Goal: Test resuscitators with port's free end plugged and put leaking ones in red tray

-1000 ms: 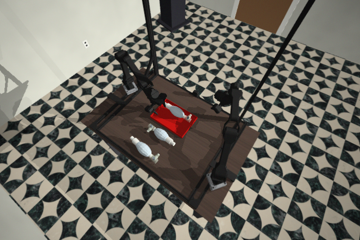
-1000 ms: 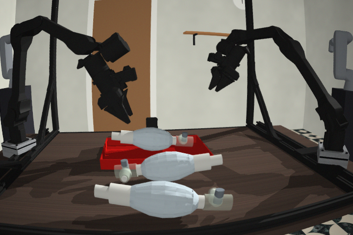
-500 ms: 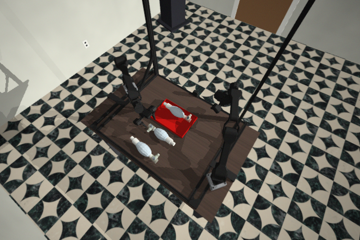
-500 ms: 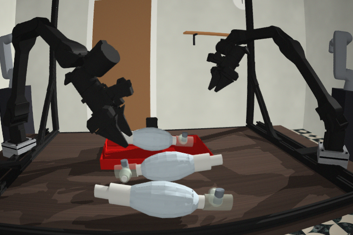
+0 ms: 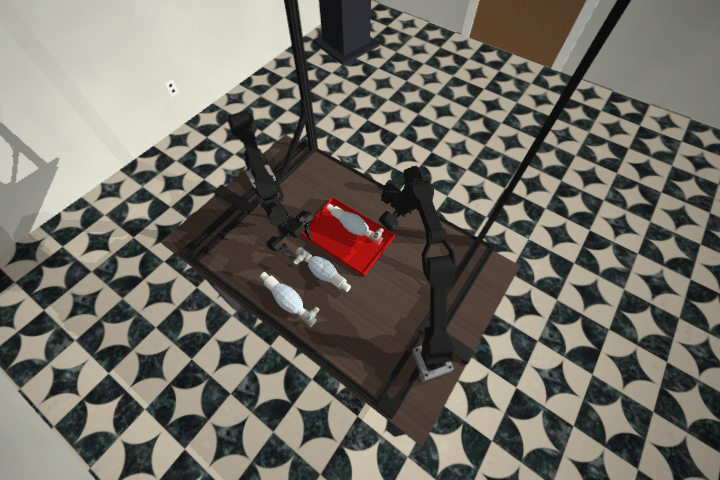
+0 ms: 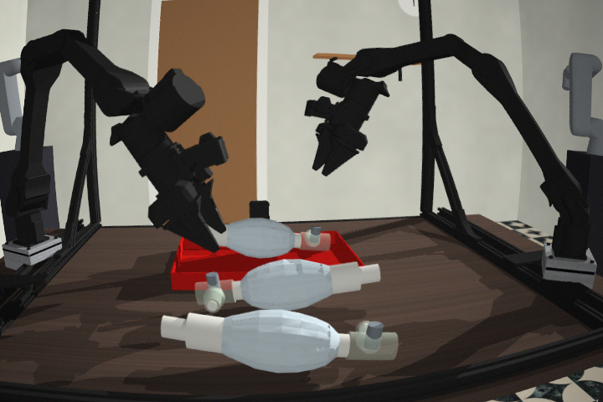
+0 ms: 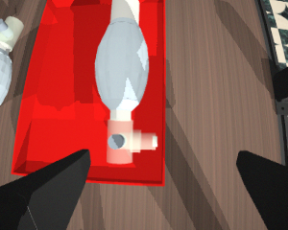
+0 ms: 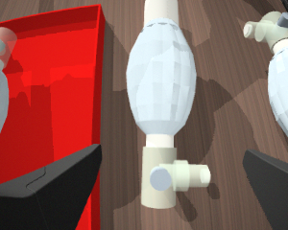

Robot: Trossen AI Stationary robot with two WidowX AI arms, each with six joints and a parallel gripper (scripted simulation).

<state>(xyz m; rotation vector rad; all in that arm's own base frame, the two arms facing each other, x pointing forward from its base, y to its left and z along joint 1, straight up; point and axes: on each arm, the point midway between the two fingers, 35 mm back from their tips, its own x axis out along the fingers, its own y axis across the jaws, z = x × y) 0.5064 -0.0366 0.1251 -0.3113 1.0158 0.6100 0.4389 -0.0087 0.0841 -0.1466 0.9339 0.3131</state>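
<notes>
Three pale blue resuscitators. One lies in the red tray [image 5: 349, 234], bag [image 5: 354, 221] lengthwise; it also shows in the left wrist view [image 7: 121, 71], valve and port towards the camera. The middle unit [image 5: 322, 267] lies on the table just outside the tray, and the right wrist view [image 8: 161, 83] looks down on it. The front unit [image 5: 287, 297] lies nearer the table's front edge. My right gripper [image 6: 209, 237] is open and empty, low by the tray's end, near the middle unit's valve. My left gripper [image 6: 326, 166] is open and empty, high above the tray.
A black frame runs round the table edge with upright posts at the back. The arm bases stand at opposite table ends. A small dark block [image 6: 259, 208] stands behind the tray.
</notes>
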